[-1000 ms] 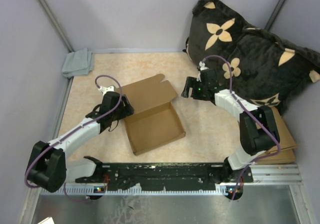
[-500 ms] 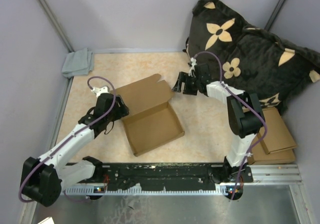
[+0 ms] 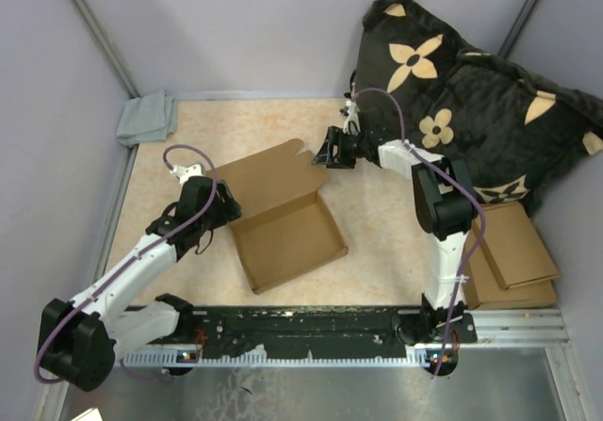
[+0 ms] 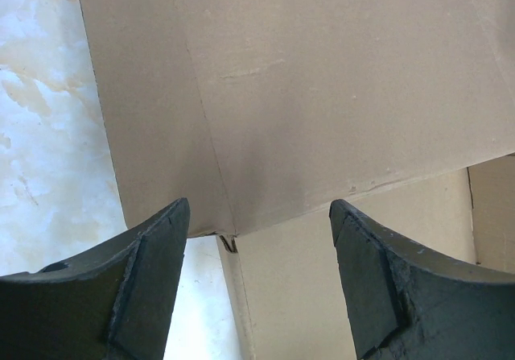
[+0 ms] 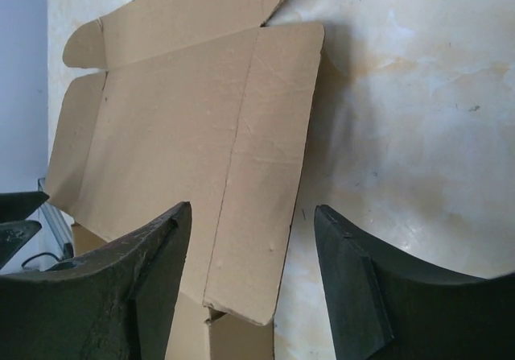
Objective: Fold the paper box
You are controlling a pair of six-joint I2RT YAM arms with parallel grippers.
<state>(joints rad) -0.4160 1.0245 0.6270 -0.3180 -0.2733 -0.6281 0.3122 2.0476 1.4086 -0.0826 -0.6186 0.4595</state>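
Right gripper (image 3: 332, 148) now reaches the paper box (image 3: 283, 216) lid's corner, jaws apart and empty, poised to fold; left gripper (image 3: 215, 209) gapes wide.

black flowered cushion (image 3: 490, 110) just behind the right jaws; cardboard pile (image 3: 516, 251) well to the right of them; grey cloth (image 3: 148, 118) well apart from the left jaws.

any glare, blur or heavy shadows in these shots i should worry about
Top external: even, soft light; the paper box is sharp, with only faint shadows. Left wrist: the cardboard is crisp, and the left gripper is nearly black with little detail. Right wrist: the box's lid throws a soft shadow onto the table, and the right gripper is just as dark. No strong glare on the box.
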